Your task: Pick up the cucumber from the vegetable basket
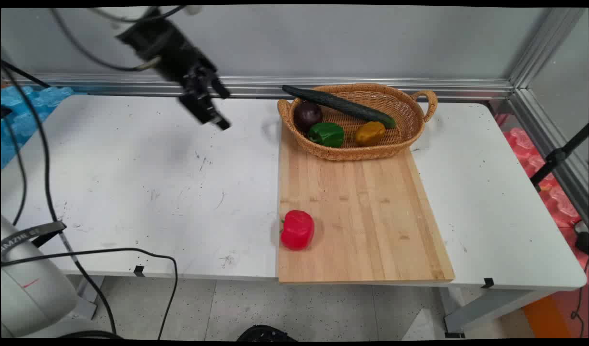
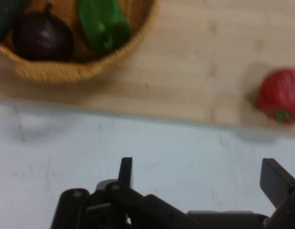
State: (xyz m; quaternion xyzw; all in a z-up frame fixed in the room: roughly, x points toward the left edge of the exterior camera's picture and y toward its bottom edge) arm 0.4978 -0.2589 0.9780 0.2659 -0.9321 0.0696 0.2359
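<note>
My black gripper (image 1: 221, 108) hangs open and empty above the white table (image 1: 131, 182), left of the wicker basket (image 1: 323, 151). The basket sits on the far end of a wooden cutting board (image 1: 371, 216) and holds a dark cucumber (image 1: 340, 103), a purple onion (image 1: 307, 114), a green pepper (image 1: 327, 134) and a yellow pepper (image 1: 369, 132). A red pepper (image 1: 297, 229) lies at the board's near left edge. In the hand view my gripper (image 2: 199, 174) is over bare table, with the board's edge (image 2: 195, 81), basket (image 2: 52, 71), onion (image 2: 41, 37), green pepper (image 2: 103, 24) and red pepper (image 2: 280, 95) beyond.
Black cables (image 1: 44, 182) hang at the left over the table's near corner. Blue padding (image 1: 20, 115) lies off the left edge and pink padding (image 1: 539, 163) off the right. An aluminium rail (image 1: 371, 86) runs along the back wall.
</note>
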